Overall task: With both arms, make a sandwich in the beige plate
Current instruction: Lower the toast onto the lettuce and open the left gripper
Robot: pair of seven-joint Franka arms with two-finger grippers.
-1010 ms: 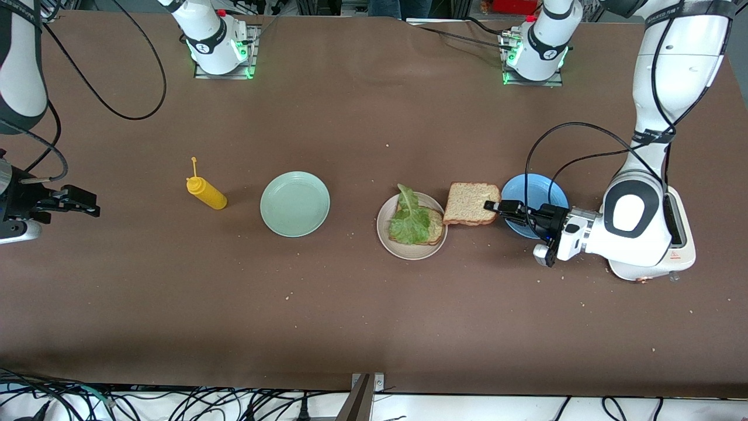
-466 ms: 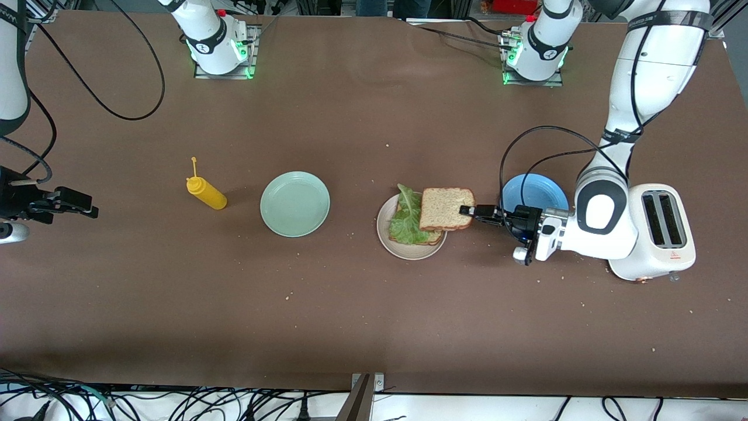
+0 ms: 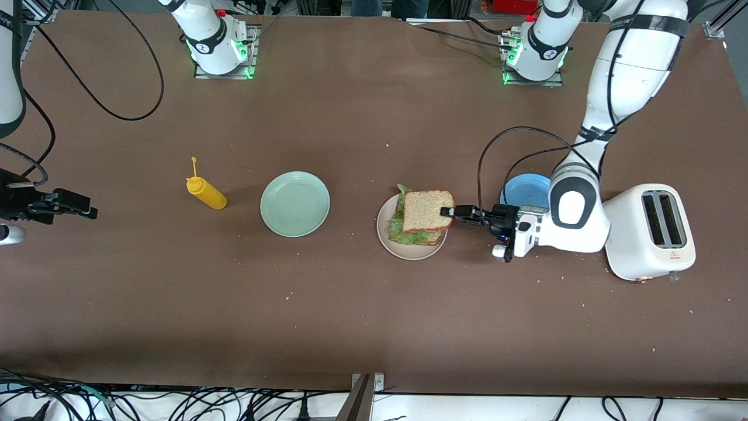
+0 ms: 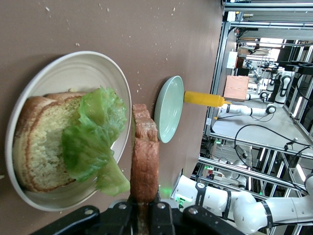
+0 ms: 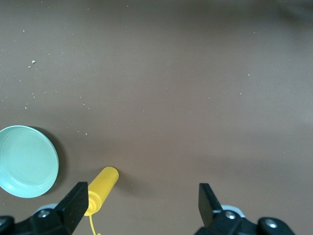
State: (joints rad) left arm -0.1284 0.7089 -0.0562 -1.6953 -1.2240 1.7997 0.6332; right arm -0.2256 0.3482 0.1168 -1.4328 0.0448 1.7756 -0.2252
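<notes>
— While the left gripper (image 3: 448, 211) is clamping the top bread slice (image 3: 425, 210) by its edge, where is that slice sitting now?

— It is hanging over the beige plate (image 3: 385, 237), above the lettuce (image 3: 400, 227) and the bottom slice (image 4: 36, 142). A second ago it was still out between that plate and the blue plate (image 3: 523, 188); the arm has been carrying it steadily across.

— Is it touching the lettuce yet?

— The left wrist view is showing a gap, so I am judging it as still in the air.

— So what is left?

— Probably lowering and letting go; the sandwich is nearly finished.

— And the other arm?

— The right gripper (image 3: 87, 206) is waiting at the right arm's end of the table, fingers spread wide and holding nothing, near the yellow bottle (image 5: 99, 192) and the green plate (image 3: 294, 203).
</notes>
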